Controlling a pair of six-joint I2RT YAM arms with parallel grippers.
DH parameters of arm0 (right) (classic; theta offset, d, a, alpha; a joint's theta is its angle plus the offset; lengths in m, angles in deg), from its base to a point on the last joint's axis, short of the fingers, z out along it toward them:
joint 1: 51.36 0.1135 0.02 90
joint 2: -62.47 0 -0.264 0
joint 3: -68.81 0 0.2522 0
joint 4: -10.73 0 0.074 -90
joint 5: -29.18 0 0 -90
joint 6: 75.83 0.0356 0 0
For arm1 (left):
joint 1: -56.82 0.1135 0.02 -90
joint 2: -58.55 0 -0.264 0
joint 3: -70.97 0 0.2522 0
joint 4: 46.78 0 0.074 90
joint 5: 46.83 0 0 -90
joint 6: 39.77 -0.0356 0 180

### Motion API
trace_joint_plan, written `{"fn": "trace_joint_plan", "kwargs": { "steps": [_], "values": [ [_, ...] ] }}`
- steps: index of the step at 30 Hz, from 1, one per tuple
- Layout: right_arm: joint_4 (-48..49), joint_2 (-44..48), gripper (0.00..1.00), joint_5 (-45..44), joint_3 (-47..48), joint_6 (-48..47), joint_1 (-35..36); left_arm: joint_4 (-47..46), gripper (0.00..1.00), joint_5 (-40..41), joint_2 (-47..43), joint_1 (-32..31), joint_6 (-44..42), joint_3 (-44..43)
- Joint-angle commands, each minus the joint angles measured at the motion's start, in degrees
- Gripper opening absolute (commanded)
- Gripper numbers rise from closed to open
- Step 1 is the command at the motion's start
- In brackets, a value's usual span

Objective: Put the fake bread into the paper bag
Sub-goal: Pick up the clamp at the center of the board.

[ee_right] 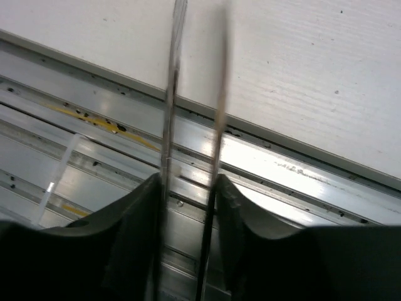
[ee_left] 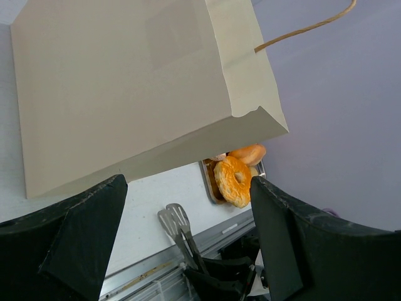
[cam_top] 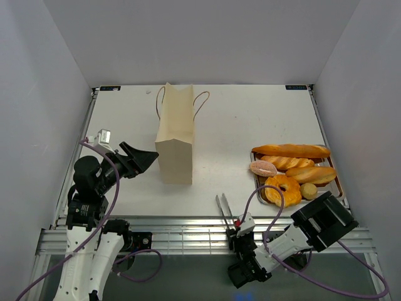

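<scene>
The tan paper bag (cam_top: 174, 141) stands upright left of centre and fills the left wrist view (ee_left: 125, 81). The fake bread lies on a silver tray (cam_top: 339, 183) at the right: a baguette (cam_top: 291, 151), a ridged loaf (cam_top: 287, 163), a pinkish bun (cam_top: 263, 168), a small round bun (cam_top: 311, 174) and a ring bun (cam_top: 283, 190) (ee_left: 233, 182). My left gripper (cam_top: 149, 158) (ee_left: 188, 238) is open and empty just left of the bag, high above the table. My right gripper (cam_top: 241, 227) (ee_right: 188, 207) is shut on the metal tongs (cam_top: 223, 207) (ee_right: 172, 113) at the table's near edge, left of the tray.
The tongs (ee_left: 177, 224) point away from me over the aluminium rail (cam_top: 188, 235) at the table's front. White walls enclose the table on three sides. The bag's cord handles (cam_top: 202, 100) stick out at its top.
</scene>
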Motion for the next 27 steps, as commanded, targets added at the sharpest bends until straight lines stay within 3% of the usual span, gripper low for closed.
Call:
{"fn": "trace_joint_plan", "kwargs": {
  "steps": [1, 2, 6, 8, 10, 13, 14, 17, 19, 22, 27],
  "values": [
    [-1.39, -2.6, 0.4, 11.02, -1.26, 11.8, 1.07, 0.43, 0.9, 0.44, -0.68, 0.03, 0.24, 0.75],
    [-2.8, -2.77, 0.27, 11.02, -0.82, 12.94, 1.25, 0.43, 0.9, 0.44, -0.59, 0.03, 0.16, 0.75],
    [-14.53, 1.07, 0.09, 11.1, 1.28, 17.51, 1.51, 0.51, 0.9, 0.61, -0.5, 0.03, 0.07, 0.31],
    [-19.31, 5.99, 0.08, 9.09, 2.78, 19.19, 1.43, 0.6, 0.9, 0.87, -0.24, 0.03, -0.28, 0.04],
    [-24.4, 16.35, 0.08, 6.81, 3.75, 16.4, 0.12, 0.6, 0.9, 1.14, -0.06, 0.03, -0.11, 0.22],
    [-24.35, 33.92, 0.08, 4.52, 3.23, 10.95, -2.26, -0.36, 0.9, 0.61, 0.11, 0.03, 0.33, 1.1],
    [-23.3, 42.67, 0.08, 4.25, 3.05, 5.27, -3.05, -0.8, 0.9, 0.44, 0.2, 0.03, 0.59, 1.36],
    [-18.2, 54.14, 0.1, 3.28, 5.06, -8.52, -5.42, -1.24, 0.9, 0.44, 0.03, 0.03, 0.77, 1.71],
    [-17.84, 54.53, 0.1, 3.54, 7.08, -12.61, -7.44, -1.42, 0.89, 0.52, 0.03, 0.03, 0.86, 1.63],
    [-17.84, 47.96, 0.1, 6.95, 11.91, -19.03, -14.46, -1.51, 0.9, 0.52, 0.38, 0.03, 0.68, 1.01],
    [-19.86, 34.49, 0.09, 12.25, 16.85, -21.5, -28.0, -0.8, 0.89, 0.52, 0.64, 0.11, 0.16, -0.13]
  ]
}}
